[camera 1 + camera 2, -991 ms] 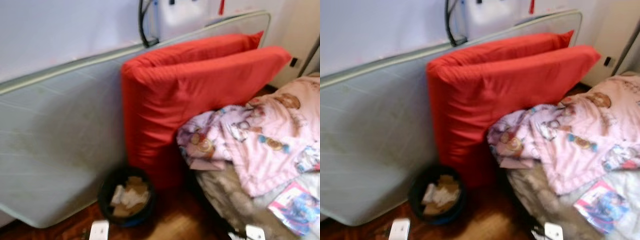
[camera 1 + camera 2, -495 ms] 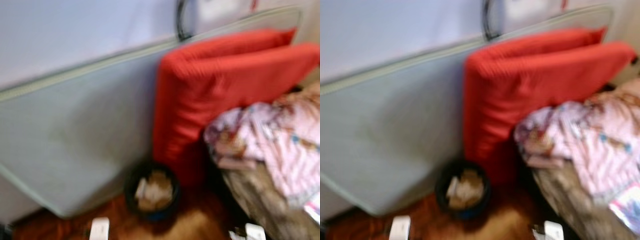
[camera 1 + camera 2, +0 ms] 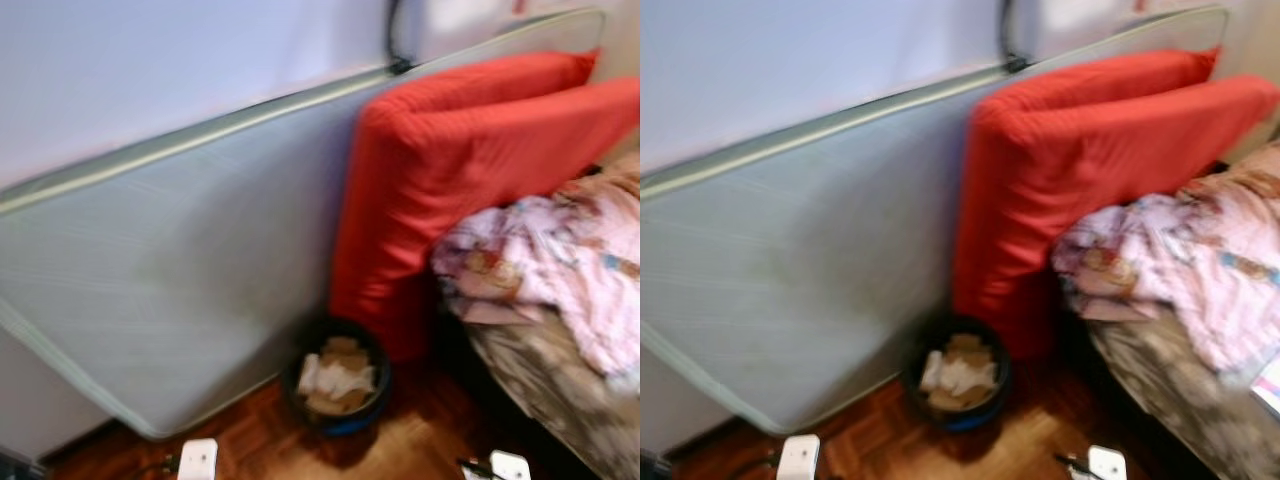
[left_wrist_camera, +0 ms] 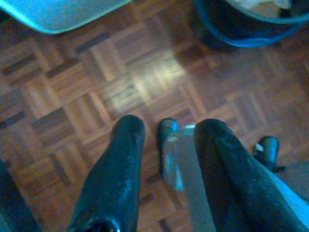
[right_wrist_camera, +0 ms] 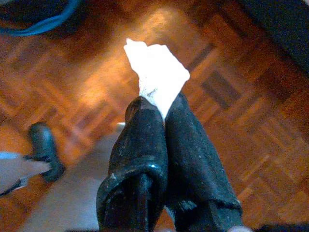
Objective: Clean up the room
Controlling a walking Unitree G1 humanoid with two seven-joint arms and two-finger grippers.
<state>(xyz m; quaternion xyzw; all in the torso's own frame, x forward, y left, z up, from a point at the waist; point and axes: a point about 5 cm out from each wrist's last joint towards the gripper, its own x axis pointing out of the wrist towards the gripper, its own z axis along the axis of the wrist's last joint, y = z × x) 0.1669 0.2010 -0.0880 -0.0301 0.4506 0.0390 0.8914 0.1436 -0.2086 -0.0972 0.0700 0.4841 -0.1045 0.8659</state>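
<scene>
A dark round waste bin (image 3: pixel 337 377) with a blue base, full of crumpled paper, stands on the wood floor at the foot of a red cushion (image 3: pixel 470 170). In the right wrist view my right gripper (image 5: pixel 163 107) is shut on a white crumpled tissue (image 5: pixel 157 72), held above the parquet, with the bin's blue rim (image 5: pixel 43 21) a short way off. My left gripper (image 4: pixel 166 133) hangs open over the floor with nothing between its fingers; the bin (image 4: pixel 251 24) lies ahead of it.
A grey mattress (image 3: pixel 170 270) leans against the wall on the left. A bed with a pink patterned blanket (image 3: pixel 560 260) fills the right side. Two white parts (image 3: pixel 197 460) of my grippers show at the bottom edge. Parquet floor lies open in front of the bin.
The whole picture has shifted rightward, so the camera turned left. The bin now sits nearer the middle and the magazine on the bed has dropped out of view.
</scene>
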